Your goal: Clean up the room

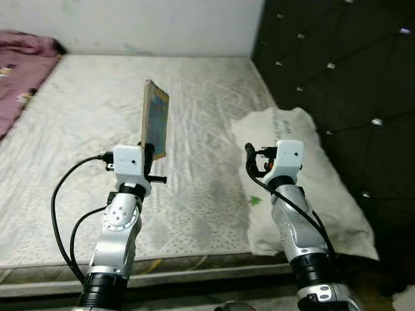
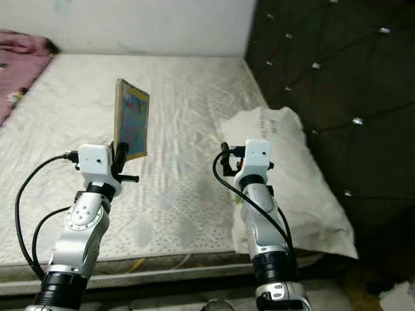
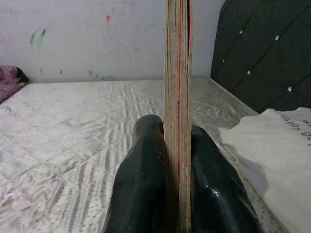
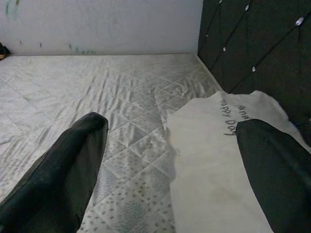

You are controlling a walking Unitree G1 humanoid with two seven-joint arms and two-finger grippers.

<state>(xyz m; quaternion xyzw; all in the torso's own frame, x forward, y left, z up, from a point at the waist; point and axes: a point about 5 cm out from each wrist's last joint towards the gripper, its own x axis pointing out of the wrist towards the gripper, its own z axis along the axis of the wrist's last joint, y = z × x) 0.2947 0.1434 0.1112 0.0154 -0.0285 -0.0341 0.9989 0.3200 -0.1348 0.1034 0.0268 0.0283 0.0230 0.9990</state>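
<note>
A thin picture book [image 1: 155,118] with a colourful cover stands upright on edge above the bare mattress [image 1: 84,110]. My left gripper [image 1: 150,155] is shut on its lower edge; in the left wrist view the book's spine [image 3: 177,97] rises between the two black fingers [image 3: 141,184]. My right gripper [image 1: 254,159] hangs open over the mattress beside a white pillow [image 1: 305,168]. In the right wrist view its fingers [image 4: 68,170] stand wide apart with nothing between them, and the pillow [image 4: 214,165] lies just ahead.
A dark tufted headboard [image 1: 343,78] runs along the right side. A pink blanket [image 1: 19,71] lies at the far left of the mattress. A white wall [image 1: 130,26] closes the far end. The mattress's front edge [image 1: 162,265] is near my arms.
</note>
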